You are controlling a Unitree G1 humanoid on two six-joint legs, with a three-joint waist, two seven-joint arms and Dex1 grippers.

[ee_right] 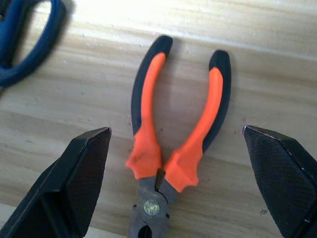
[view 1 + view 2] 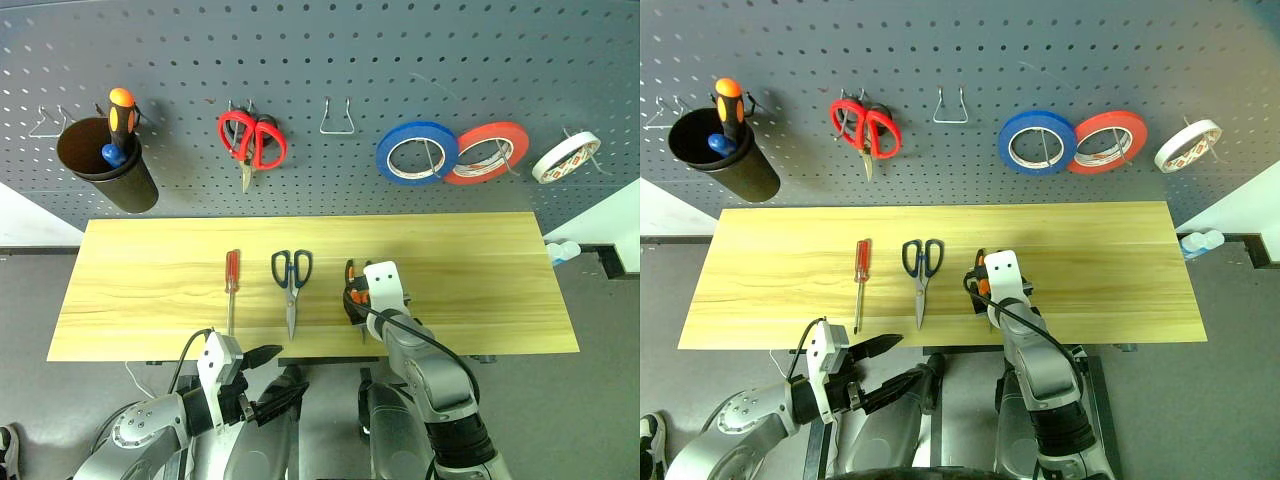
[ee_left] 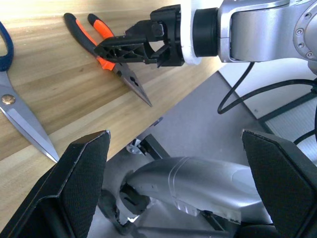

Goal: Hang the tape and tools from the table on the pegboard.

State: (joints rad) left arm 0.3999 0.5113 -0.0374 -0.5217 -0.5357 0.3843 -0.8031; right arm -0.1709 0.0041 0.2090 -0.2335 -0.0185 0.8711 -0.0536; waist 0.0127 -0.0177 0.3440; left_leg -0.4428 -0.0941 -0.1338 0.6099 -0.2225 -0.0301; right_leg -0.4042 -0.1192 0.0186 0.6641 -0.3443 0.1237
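Note:
On the table lie three tools in a row: a slim red-handled screwdriver, dark-handled scissors and orange-and-black pliers. My right gripper hovers just above the pliers, open, one finger to each side of the handles, holding nothing. Off the table's front edge, my left gripper is open and empty. The whitish tape hangs on a hook at the far right of the pegboard.
On the pegboard hang a black cup with an orange-and-black screwdriver, red scissors, a blue tape roll and a red tape roll. A bare hook sits between the scissors and the blue roll.

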